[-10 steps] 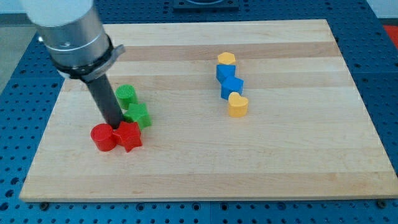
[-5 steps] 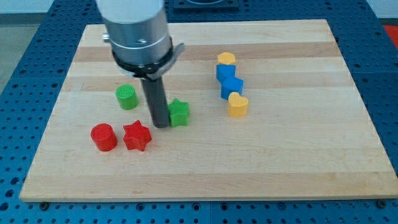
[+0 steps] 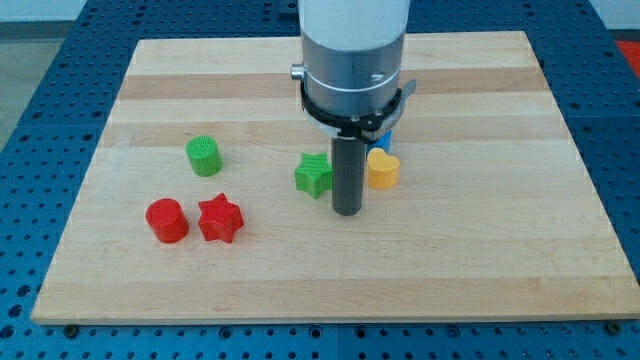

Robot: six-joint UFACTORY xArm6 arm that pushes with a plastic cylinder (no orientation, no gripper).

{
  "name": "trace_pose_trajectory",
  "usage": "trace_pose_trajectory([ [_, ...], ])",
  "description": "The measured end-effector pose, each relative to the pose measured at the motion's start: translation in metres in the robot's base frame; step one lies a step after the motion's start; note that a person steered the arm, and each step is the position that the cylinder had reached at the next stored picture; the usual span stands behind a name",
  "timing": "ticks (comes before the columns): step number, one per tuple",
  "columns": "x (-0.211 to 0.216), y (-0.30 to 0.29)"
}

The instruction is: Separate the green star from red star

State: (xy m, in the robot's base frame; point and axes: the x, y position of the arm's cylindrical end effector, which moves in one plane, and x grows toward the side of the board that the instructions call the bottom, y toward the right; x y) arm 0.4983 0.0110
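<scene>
Looking at it from here, the green star [image 3: 313,175] sits well apart from the red star [image 3: 220,218], the tip [image 3: 347,211] (bare rod, grips nothing) just right of it, so pulling away seems next.

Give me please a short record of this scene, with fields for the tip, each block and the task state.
tip: my tip on the board, just right of the green star, below-left of the yellow heart
green star: mid-board, apart from the red star
red star: lower left, beside the red cylinder
green cylinder: above the red pair
yellow heart: right of the rod
blue blocks: mostly hidden behind the arm
task state: stars look separated
</scene>
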Motion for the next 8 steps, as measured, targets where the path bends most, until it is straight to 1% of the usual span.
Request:
trace_pose_trajectory([
  [2,-0.017,-0.082],
  [3,-0.01,-0.066],
  [4,-0.001,-0.029],
  [5,-0.006,-0.011],
  [6,-0.036,-0.01],
  [7,-0.055,-0.025],
  [8,-0.057,-0.072],
])
